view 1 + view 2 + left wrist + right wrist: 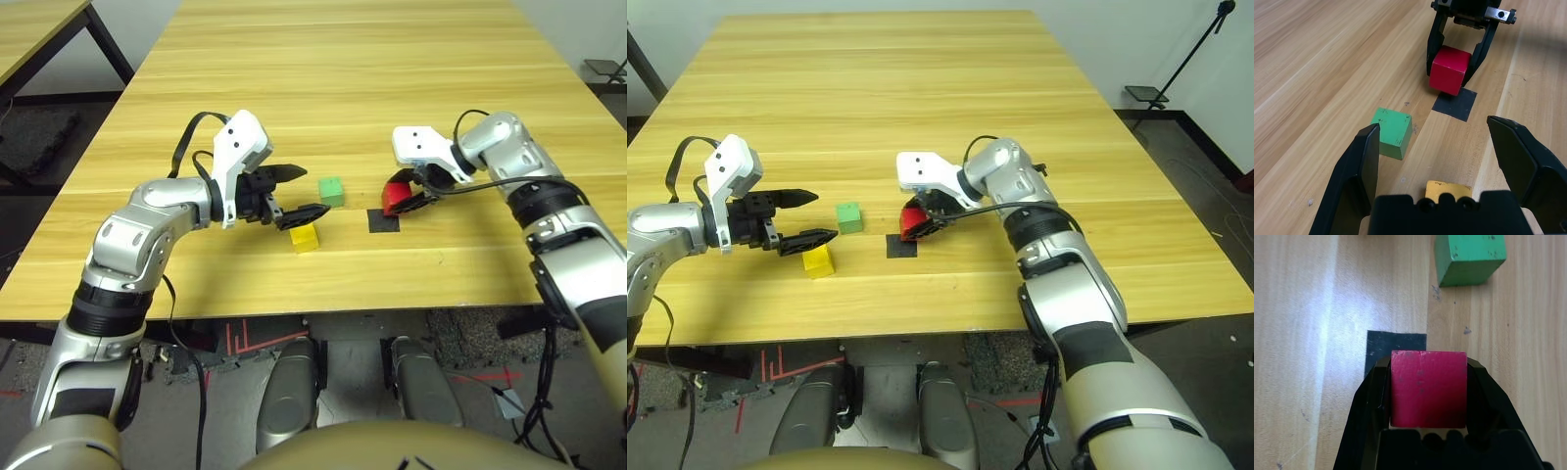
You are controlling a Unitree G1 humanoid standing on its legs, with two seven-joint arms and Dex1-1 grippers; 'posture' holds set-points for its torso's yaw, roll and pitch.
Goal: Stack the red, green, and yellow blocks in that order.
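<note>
I have the right pincer (409, 199) pinching the red block (396, 197) between its two black fingers, a finger flat against each side of the cube as my right wrist camera shows it. The block hangs at the far edge of the flat black patch (383, 222) on the wooden worktop (392, 78); from the head cameras I cannot say for sure whether its lower edge touches the patch or clears it, though the left wrist camera suggests it is tilted, with one lower corner at the patch's edge. The green block (331, 191) sits on the bare wood just to the left of the patch, free of both pincers. The yellow block (305, 238) lies nearer to me and a little further left, near the green one but not touching it. My left pincer (299, 192) is spread wide with nothing in it, its fingers pointing to the right towards the red block, one fingertip above the yellow block and the other level with the green block. Nothing here is stacked, and I see no tray or bin; all three cubes are apart from one another.
</note>
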